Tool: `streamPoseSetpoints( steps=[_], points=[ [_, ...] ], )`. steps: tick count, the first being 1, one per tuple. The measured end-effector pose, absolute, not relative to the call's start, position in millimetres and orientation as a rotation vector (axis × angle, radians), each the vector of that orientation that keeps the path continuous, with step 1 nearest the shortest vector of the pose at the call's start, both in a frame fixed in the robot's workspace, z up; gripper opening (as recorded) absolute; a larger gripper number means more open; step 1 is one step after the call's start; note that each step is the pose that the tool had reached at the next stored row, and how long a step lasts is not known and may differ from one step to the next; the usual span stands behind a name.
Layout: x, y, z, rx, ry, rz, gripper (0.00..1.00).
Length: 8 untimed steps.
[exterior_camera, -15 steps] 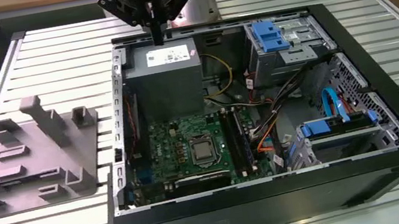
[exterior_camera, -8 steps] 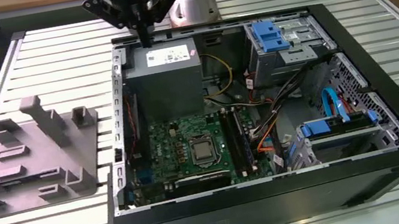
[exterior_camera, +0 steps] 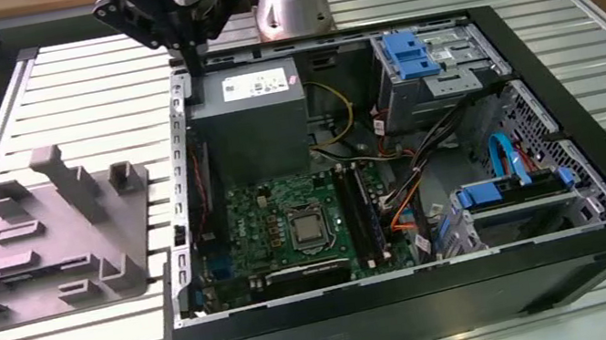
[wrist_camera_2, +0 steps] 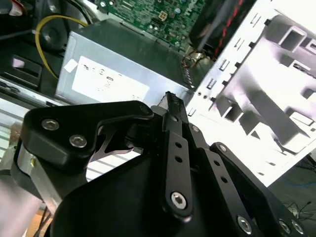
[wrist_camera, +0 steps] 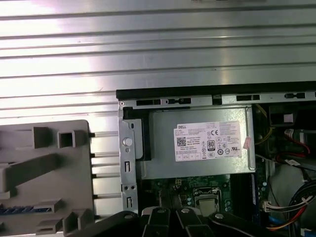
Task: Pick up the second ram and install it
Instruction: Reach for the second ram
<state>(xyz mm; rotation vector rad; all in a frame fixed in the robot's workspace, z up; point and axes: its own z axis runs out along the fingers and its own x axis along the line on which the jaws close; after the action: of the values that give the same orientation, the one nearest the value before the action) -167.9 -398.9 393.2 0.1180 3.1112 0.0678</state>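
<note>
A: Where's the hand (exterior_camera: 190, 62)?

B: Up over the far-left corner of the case (exterior_camera: 424, 302), above the wall beside the power supply (exterior_camera: 250, 114). In the second wrist view the fingers look pressed together, with nothing between them.

A: And the second ram (wrist_camera: 22, 210)?

B: Not in the hand. I read it as the blue-green strip in the first wrist view, standing on its long edge in the grey holder tray (exterior_camera: 52, 286). It's cut off at the picture edge, so I can't see its full length.

A: Which way from the hand?

B: The tray sits on the table (exterior_camera: 79, 87), left of the case and just beside it. The strip is in the tray's near-left part, so from the hand it lies left and nearer, well apart. The case wall and most of the tray are between them.

A: Long axis?

B: It runs left-right, roughly parallel to the case's far wall. The memory slots (exterior_camera: 362, 215) on the motherboard (exterior_camera: 275, 221) run near-far, so my call is that the stick stands crosswise to them.

A: Progress?

B: Early, I'd judge. The pickup isn't done yet, and the hand is closer to the power supply than to the stick.
</note>
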Motion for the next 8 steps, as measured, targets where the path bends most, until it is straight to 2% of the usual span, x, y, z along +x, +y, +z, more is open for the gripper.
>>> streamPoseSetpoints(
  steps=[8],
  points=[
    [-182.5, -398.9, 393.0, 0.118, 3.111, 0.068, 0.10]
  ],
)
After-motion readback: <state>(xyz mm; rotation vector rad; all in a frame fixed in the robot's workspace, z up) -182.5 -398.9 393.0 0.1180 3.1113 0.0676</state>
